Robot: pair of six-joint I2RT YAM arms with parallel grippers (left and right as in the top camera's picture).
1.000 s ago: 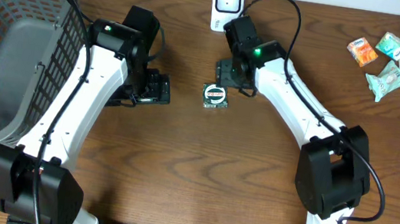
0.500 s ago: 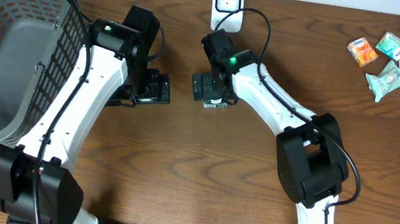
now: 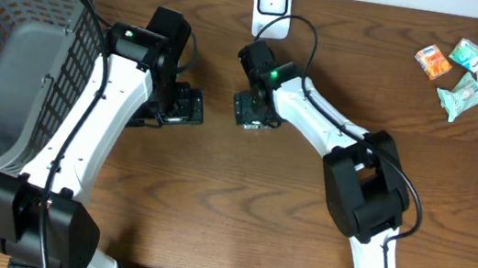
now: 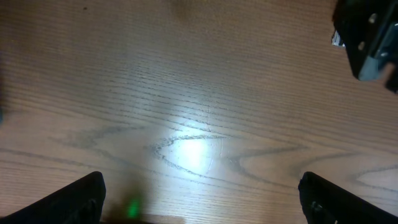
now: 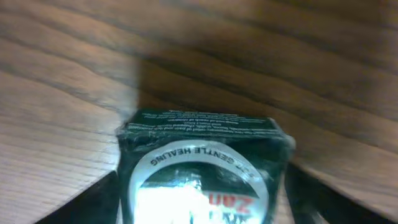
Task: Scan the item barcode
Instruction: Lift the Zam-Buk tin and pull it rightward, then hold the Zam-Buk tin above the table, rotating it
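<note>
The right gripper [image 3: 251, 111] stands low over the small green box [image 5: 202, 155], 1 finger at each side. Whether they pinch it, I cannot tell. The box lies on the worktop [image 3: 237, 217], near the white scanner [image 3: 271, 7]. The left gripper [image 4: 202, 199] is spread wide and empty. With a shallow or off-centre grip, the box may twist when lifted, and the barcode would not face the scanner.

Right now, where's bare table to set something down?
Bare tabletop between left arm and right arm, and right of that arm below the snack packets. Crowded: left gripper to right gripper at the green box, near the scanner; plastic basket fills the left.
</note>
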